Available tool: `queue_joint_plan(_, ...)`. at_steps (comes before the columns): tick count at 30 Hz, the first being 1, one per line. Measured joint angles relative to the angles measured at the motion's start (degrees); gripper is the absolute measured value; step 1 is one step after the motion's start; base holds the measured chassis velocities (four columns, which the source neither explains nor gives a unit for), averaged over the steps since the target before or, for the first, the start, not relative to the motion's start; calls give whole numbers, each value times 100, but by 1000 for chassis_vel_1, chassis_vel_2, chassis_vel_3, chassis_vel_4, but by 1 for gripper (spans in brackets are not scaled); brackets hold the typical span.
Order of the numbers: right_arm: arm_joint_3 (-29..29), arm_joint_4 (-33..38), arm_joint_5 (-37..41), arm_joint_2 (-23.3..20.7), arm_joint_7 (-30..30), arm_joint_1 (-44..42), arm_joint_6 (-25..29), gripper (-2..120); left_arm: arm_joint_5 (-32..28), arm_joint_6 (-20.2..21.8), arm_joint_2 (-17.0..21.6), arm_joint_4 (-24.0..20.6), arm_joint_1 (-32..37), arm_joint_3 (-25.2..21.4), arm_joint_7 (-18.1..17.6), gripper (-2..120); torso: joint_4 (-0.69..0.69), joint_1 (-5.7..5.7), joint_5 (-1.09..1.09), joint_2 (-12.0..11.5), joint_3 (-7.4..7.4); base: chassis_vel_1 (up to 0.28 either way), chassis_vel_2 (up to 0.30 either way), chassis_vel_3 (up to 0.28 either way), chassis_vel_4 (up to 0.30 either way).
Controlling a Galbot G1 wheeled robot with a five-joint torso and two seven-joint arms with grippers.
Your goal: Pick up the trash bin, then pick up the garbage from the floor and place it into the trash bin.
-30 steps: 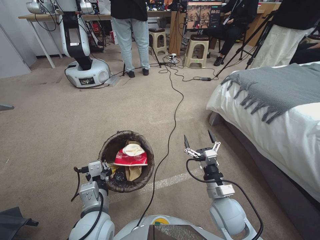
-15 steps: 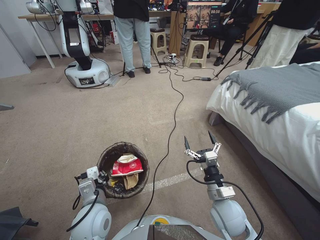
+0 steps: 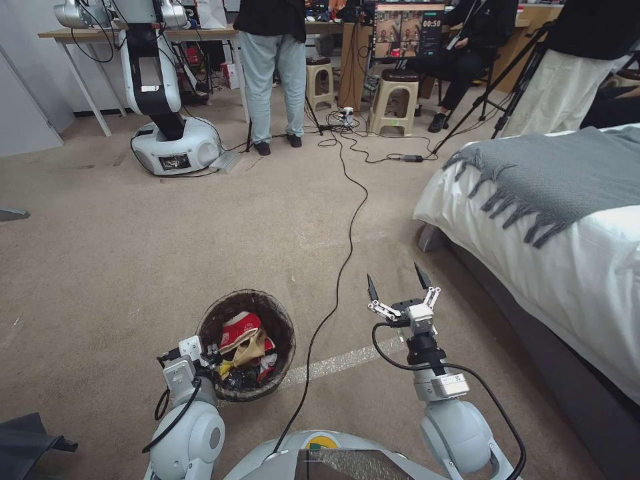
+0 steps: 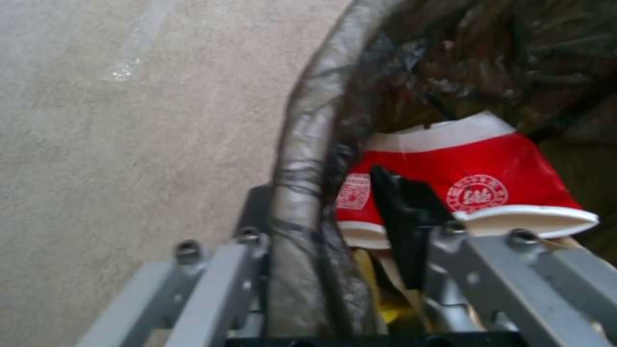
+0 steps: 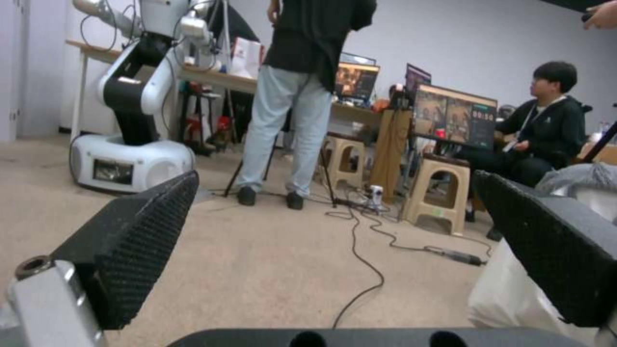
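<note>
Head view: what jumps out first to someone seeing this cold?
The trash bin, low and left of centre on the carpet, with the left gripper straddling its bag-lined rim and a crushed red-and-white paper cup among the litter inside. To its right, the right gripper hangs open and empty over bare floor. A black cable runs up the middle between them, and a white bed with a grey throw takes up the right side.

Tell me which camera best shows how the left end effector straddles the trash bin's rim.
The left wrist view: the left end effector straddles the bagged rim of the trash bin, one finger inside against a red cup, the other outside. The head view shows the whole trash bin with the straddled spot hidden. The right wrist view looks toward the room.
</note>
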Motion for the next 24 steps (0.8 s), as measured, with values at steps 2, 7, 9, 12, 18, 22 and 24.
queue_joint_plan(2,-8,-8,-10,2,-17,7,3,100,2,-70,3,8,-28,17,26,41,0,0,-1,0,0,0,0,0,0)
queue_joint_plan(7,-27,-36,-44,4,-45,16,23,100,54,-176,11,7,-61,1,77,57,0,0,0,0,0,0,0,0,0)
queue_joint_plan(9,-38,-55,-70,4,-60,9,42,100,96,-218,13,-16,-76,-8,97,67,1,0,0,0,0,0,0,0,0)
queue_joint_plan(12,-48,-68,-88,5,-77,3,61,100,119,-271,18,-55,-108,-8,106,77,1,0,1,0,0,0,0,0,0)
queue_joint_plan(18,-51,-74,-95,1,-93,0,69,100,125,-403,29,-108,-149,0,121,87,2,0,1,0,0,0,0,0,0)
queue_joint_plan(22,-55,-74,-112,-3,-121,-15,80,100,155,-602,41,-189,-182,6,222,88,1,0,1,0,0,0,0,0,0)
queue_joint_plan(24,-61,-74,-130,1,-128,-26,90,100,200,-705,55,-271,-170,6,295,89,1,0,1,0,0,0,0,0,0)
